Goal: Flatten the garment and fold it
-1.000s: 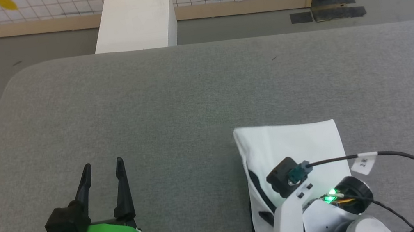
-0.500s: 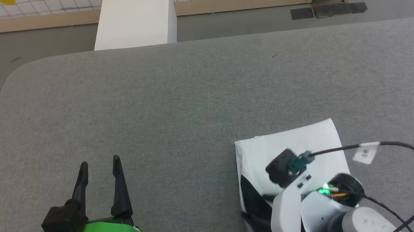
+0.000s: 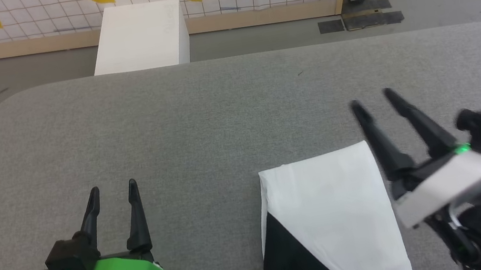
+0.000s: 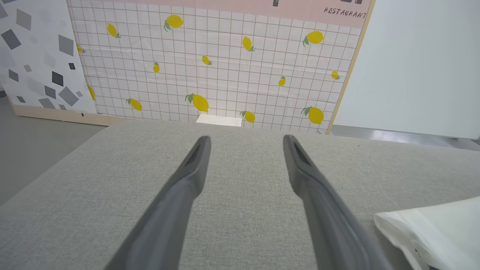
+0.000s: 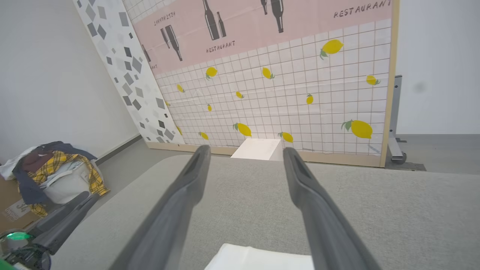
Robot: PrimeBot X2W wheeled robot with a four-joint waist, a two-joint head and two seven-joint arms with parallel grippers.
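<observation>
1. The folded soft white garment with a black sleeve panel (image 3: 329, 208) lies on the grey fabric-covered table (image 3: 217, 109), right of centre, by the near edge.
2. The right gripper (image 3: 371, 100) is spread and empty, just beside the garment's right edge.
3. The left gripper (image 3: 112, 189) is spread and empty, well apart to the left, with bare table between.

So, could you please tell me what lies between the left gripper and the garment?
That stretch is bare. In the head view, plain grey padded surface runs from the left gripper to the near edge of the folded garment.
</observation>
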